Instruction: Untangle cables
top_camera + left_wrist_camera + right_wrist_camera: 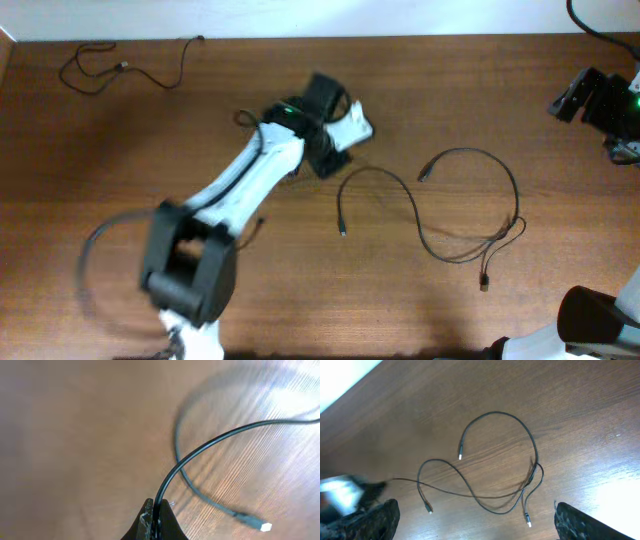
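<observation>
Counter (120, 170): brown wood surface carrying all the work; the cables lie flat on it.
Left arm (240, 180): reaches diagonally from the near-left corner to the counter's centre, which puts its gripper at the left edge of the tangle.
Cables (470, 200): thin black cords in open loops, centre-right on the counter, between the two arms. They look loosely crossed rather than pulled tight.
Separate cord (130, 65): lies alone at the far-left edge, well apart from the tangle.
Right gripper (476, 506): released, jaws spread wide. It is parked clear of the loops at the far-right edge, so its camera sees the whole tangle.
Left gripper (155, 522): clenched on the held strand, pinching it between the fingertips.
Held strand (215, 442): rises from the jaws and arcs off to the right above the counter. Lifting it probably separates it from the loop beneath.
Crossing point (505, 228): strands bunch here; judged the main snag.
Plug tip (261, 525): a free end resting on the counter, just beside the left gripper.
</observation>
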Robot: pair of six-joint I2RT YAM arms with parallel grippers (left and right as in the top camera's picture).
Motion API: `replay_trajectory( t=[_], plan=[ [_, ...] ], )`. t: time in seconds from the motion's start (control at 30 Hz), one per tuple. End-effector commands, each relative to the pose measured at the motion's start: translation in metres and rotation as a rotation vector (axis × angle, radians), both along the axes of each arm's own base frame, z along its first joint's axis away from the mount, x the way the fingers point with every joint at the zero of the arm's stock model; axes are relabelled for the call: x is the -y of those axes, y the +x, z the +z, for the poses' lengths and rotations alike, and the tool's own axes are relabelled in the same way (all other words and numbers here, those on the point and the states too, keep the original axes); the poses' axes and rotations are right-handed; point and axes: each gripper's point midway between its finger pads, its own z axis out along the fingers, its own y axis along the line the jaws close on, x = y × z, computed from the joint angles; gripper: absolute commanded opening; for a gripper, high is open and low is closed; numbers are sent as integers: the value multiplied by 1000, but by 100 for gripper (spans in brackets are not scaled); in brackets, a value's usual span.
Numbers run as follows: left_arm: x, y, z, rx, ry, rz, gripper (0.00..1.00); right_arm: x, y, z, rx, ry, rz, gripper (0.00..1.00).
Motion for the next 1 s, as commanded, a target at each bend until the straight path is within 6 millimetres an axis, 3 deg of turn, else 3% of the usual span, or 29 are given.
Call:
replay_trajectory(
  t=[0.0,0.07,0.13,0.3,0.5,0.67,0.77,0.87,0.97],
  plan=[
    [10,1,151,255,-261,91,0,2,-2,2,0,-14,-2,98],
    [10,-12,208,354,-380,90,0,2,-2,2,0,-14,-2,98],
    [8,-28,254,413,-493,101,0,2,-2,2,0,-14,-2,98],
    [-6,-58,342,574,-697,140,0,2,-2,2,0,-14,-2,98],
    [-16,-78,409,733,-863,131,0,2,-2,2,0,-14,-2,98],
    [-25,-94,475,954,-1005,74,0,2,-2,2,0,-14,-2,99],
    [-35,-114,524,1134,-1117,26,0,2,-2,2,0,-14,-2,98],
    [-53,-121,550,1201,-1206,102,0,2,-2,2,0,-14,-2,98],
    [-54,-113,541,1142,-1202,159,0,2,-2,2,0,-14,-2,98]
  ],
)
